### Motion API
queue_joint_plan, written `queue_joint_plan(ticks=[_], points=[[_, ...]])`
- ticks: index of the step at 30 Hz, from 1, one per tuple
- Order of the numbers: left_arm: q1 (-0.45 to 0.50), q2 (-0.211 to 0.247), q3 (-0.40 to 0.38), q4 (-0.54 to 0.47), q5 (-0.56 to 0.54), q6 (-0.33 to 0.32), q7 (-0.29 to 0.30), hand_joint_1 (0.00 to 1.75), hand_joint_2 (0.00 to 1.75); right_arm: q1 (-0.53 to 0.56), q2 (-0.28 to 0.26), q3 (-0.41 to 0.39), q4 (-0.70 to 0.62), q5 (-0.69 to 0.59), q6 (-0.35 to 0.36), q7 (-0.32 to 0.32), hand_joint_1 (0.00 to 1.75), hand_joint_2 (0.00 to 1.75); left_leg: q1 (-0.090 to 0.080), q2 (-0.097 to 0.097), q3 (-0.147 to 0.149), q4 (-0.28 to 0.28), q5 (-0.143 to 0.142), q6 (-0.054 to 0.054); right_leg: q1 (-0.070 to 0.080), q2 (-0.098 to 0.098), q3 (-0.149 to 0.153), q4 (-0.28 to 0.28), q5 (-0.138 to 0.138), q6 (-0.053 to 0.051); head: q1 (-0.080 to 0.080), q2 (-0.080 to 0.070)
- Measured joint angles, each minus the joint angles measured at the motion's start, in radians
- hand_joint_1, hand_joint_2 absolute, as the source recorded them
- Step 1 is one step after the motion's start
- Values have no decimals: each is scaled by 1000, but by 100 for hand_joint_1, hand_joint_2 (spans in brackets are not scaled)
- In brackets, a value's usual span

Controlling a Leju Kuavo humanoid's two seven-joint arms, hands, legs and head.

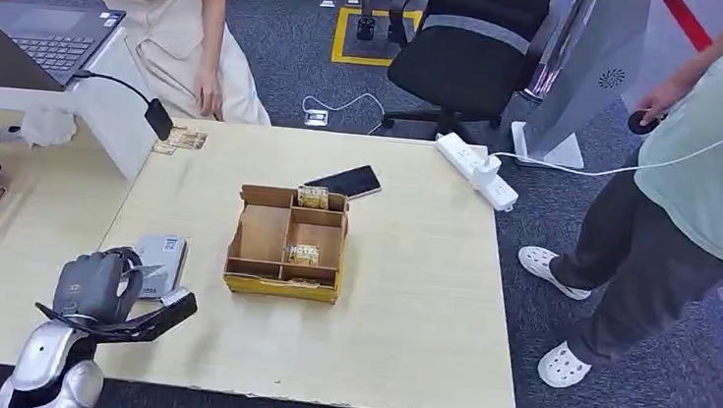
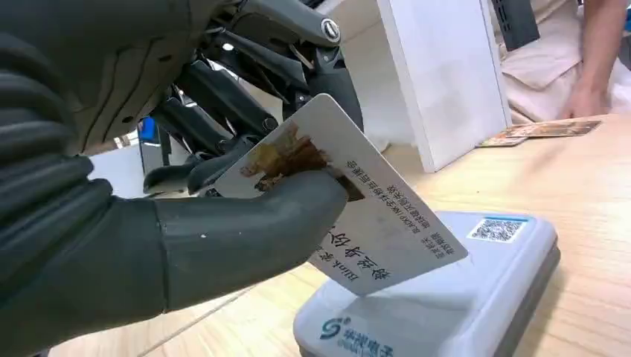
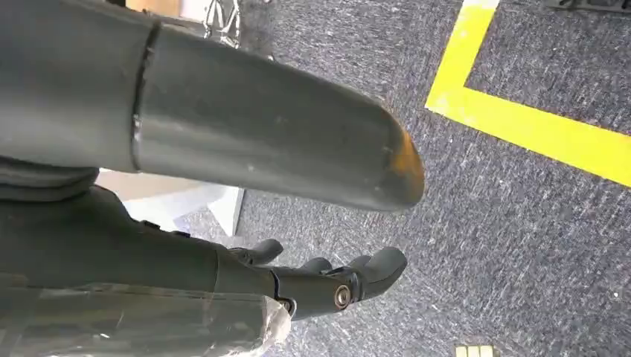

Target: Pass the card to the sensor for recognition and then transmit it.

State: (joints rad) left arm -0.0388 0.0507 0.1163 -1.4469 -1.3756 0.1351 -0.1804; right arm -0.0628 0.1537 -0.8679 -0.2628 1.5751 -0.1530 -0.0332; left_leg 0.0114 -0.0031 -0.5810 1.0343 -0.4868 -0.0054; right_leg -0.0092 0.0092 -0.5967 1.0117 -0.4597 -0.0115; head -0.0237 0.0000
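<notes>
My left hand [image 1: 99, 285] hovers at the table's near left and pinches a white printed card [image 2: 350, 204] between thumb and fingers. The card tilts down over the light grey sensor box [image 2: 446, 297], its lower corner just above the box top. From the head view, that sensor [image 1: 161, 259] lies flat on the table just beyond the hand. My right hand [image 3: 327, 279] hangs over grey carpet, fingers apart, holding nothing.
A cardboard tray [image 1: 287, 245] with compartments and small cards sits mid-table, a black phone [image 1: 345, 181] behind it. A white partition [image 1: 113, 118] rises at the left. Loose cards [image 1: 181, 139] lie by it. One person stands at the right [image 1: 695, 184], another sits behind the table [image 1: 171, 20].
</notes>
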Motion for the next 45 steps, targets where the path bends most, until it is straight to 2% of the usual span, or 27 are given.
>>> queue_joint_plan(ticks=[9,20,39,45], points=[[16,-27,0,16,-1,11,-5,175,175,0,0,-2,0,0,0,-6,0,0,0,0,0,0,0,0,0,0,0,0,0,0,0,0],[18,-38,0,84,-75,64,21,175,175,0,1,-2,0,0,-10,-6,0,0,0,0,0,0,0,0,0,0,0,0,0,0,0,0],[17,-59,0,152,-119,75,35,175,175,0,2,-2,0,0,-11,-10,0,0,0,0,1,0,0,0,0,0,2,0,0,0,0,0],[10,-62,3,147,-60,89,3,175,175,0,2,-2,0,0,-12,-13,0,0,0,0,1,0,1,0,0,-1,2,0,0,0,0,0]])
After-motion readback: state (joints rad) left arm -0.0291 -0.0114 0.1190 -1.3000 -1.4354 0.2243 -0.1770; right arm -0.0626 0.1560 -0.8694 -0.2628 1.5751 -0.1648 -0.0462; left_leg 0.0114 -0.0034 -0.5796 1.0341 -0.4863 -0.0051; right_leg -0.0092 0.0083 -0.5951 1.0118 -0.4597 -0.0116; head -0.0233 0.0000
